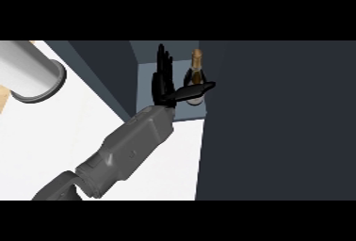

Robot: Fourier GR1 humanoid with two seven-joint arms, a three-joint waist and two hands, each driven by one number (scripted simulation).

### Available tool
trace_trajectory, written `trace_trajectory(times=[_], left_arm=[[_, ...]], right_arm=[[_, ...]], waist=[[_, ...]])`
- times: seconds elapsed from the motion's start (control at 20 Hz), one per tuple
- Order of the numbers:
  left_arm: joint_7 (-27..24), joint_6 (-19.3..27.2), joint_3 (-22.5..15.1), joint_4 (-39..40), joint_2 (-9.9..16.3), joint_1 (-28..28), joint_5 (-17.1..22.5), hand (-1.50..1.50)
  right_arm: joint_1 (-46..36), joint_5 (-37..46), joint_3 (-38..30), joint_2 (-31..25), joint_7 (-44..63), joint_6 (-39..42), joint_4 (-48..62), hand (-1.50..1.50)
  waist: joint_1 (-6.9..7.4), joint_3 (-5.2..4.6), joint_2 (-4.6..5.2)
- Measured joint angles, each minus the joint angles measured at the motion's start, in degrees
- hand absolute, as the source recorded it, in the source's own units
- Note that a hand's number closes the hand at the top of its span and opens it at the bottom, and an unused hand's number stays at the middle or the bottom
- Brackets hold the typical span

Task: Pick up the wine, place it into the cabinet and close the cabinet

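Here a single grey forearm (pixel 128 148) is seen rising from the lower left edge across the white counter (pixel 62 136), ending in a black hand (pixel 165 84) at the mouth of the cabinet (pixel 278 117). Which of the robot's hands this is cannot be told for certain; by its place in the view it is taken as the left hand. To the right of the hand, a broad dark panel of the cabinet fills most of the view, its edge standing just beside the bottle. Well to the left of the hand, a grey cylinder (pixel 28 77) is seen resting on the counter near the far corner. No label or writing can be read on anything.

The wine bottle (pixel 197 70) is found upright inside the pale recess of the cabinet, just to the right of the fingers (pixel 164 61). The fingers are held straight and pointed upward, spread away from the thumb (pixel 195 90), which is stretched sideways across the lower front of the bottle. Whether the thumb touches the bottle cannot be told.
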Motion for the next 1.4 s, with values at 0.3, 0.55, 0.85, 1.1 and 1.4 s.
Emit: trace_trajectory(times=[0.3,0.55,0.85,1.1,1.4], left_arm=[[-1.2,-1.7,-1.9,-2.7,0.0,1.6,1.3,-1.5],[-1.8,-1.5,-4.5,-6.0,0.1,3.1,1.3,-1.5],[-2.6,0.1,-6.4,-9.6,0.0,4.9,0.5,-1.5],[-4.3,1.0,-6.7,-13.3,0.1,8.6,-2.2,-1.5],[-5.7,1.3,-5.6,-17.1,0.2,13.7,-7.3,-1.5]], right_arm=[[0.3,0.0,-0.8,-0.2,0.2,-0.3,0.5,-1.5],[1.3,0.3,-0.6,-0.3,1.8,-1.0,-1.5,-1.5],[1.9,0.4,-1.3,-0.5,2.0,-1.4,-1.9,-1.5],[0.6,0.6,-2.2,-1.0,3.3,-2.1,-2.3,-1.5],[2.1,0.6,-2.8,-1.2,2.8,-2.1,-3.1,-1.5]], waist=[[1.17,0.01,-0.25],[2.3,0.02,-0.59],[3.46,0.04,-0.87],[4.61,0.03,-1.16],[5.33,0.03,-1.32]])
